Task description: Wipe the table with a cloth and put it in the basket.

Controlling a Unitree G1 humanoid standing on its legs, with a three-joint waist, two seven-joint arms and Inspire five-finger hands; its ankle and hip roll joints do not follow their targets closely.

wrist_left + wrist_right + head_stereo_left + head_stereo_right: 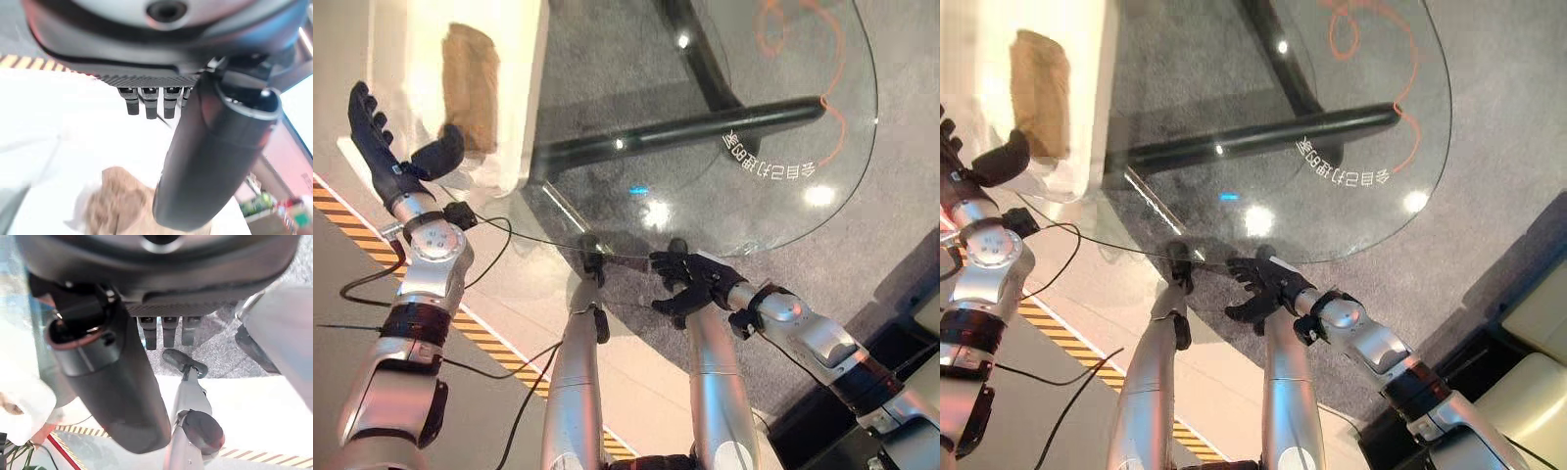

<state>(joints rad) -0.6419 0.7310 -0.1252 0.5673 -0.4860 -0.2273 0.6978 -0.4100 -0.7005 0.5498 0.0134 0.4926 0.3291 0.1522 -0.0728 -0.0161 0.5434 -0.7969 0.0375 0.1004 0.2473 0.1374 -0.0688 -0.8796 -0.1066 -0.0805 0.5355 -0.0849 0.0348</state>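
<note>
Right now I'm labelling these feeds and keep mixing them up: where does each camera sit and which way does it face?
Left eye view: on the head, looking down at the glass table, the white basket with the brown cloth; left hand and right hand show.
Right eye view: beside it, same scene slightly shifted.
Left wrist view: along the open left hand toward the cloth.
Right wrist view: along the open right hand toward the floor.
Shared: the cloth appears in the eye views and the left wrist view.

table (822,157): clear glossy glass, dark metal legs | cloth (472,83): brown, soft matt fabric | floor (901,255): grey rough carpet
</note>
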